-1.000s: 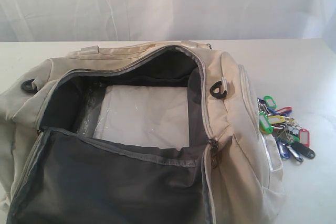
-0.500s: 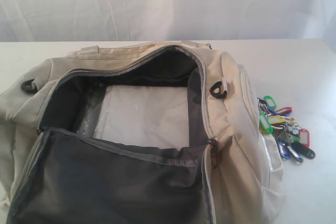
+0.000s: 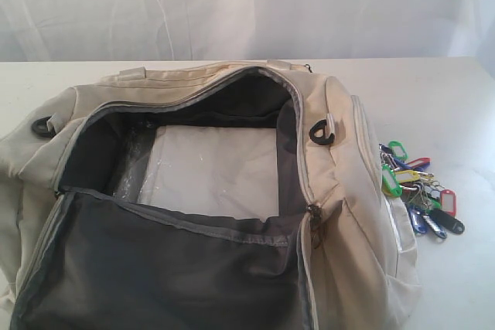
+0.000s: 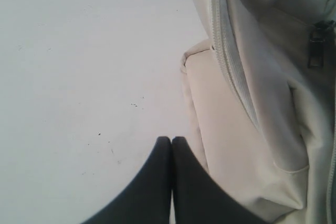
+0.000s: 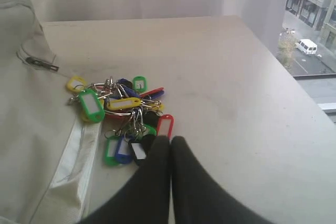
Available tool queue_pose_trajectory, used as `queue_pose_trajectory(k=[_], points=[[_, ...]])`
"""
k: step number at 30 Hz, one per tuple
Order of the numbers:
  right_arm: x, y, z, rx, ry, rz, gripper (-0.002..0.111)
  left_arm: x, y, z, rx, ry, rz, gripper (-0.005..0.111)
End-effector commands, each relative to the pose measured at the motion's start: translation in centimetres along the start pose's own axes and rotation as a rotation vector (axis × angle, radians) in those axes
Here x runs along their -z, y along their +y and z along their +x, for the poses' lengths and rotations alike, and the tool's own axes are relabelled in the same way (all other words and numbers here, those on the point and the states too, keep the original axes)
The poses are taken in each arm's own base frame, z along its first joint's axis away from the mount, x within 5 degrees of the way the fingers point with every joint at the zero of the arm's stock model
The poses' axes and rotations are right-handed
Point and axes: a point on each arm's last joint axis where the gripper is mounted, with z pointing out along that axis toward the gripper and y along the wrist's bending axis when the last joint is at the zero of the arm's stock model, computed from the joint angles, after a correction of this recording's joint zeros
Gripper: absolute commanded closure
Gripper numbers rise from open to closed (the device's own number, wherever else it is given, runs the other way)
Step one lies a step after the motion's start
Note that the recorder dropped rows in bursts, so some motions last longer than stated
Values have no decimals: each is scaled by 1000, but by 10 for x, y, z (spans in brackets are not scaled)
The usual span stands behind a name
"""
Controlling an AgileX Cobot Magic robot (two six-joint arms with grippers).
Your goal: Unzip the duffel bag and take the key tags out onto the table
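The cream duffel bag (image 3: 348,191) lies unzipped on the white table (image 3: 456,113), its dark lining and a pale bottom panel (image 3: 209,168) showing. The key tags (image 3: 418,187) lie in a bunch on the table beside the bag's right end, also seen as key tags (image 5: 123,114) in the right wrist view. My right gripper (image 5: 171,139) is shut and empty, its tips just short of the tags. My left gripper (image 4: 171,140) is shut and empty over bare table next to the bag's side (image 4: 252,103). Neither gripper shows in the exterior view.
The bag's flap (image 3: 155,268) hangs open toward the near edge. A black D-ring (image 3: 321,133) sits on the bag's right shoulder. The table's right edge (image 5: 294,87) runs close beside a window. A white curtain hangs behind the table.
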Motion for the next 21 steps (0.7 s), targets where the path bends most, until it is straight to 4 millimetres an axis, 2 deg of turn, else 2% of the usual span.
queue_pose_trajectory(k=[1, 21], points=[[0, 2, 0, 3, -11, -37, 108, 0, 0, 1, 11, -4, -5, 107], [0, 3, 0, 8, -11, -60, 108, 0, 0, 1, 11, -4, -5, 107]])
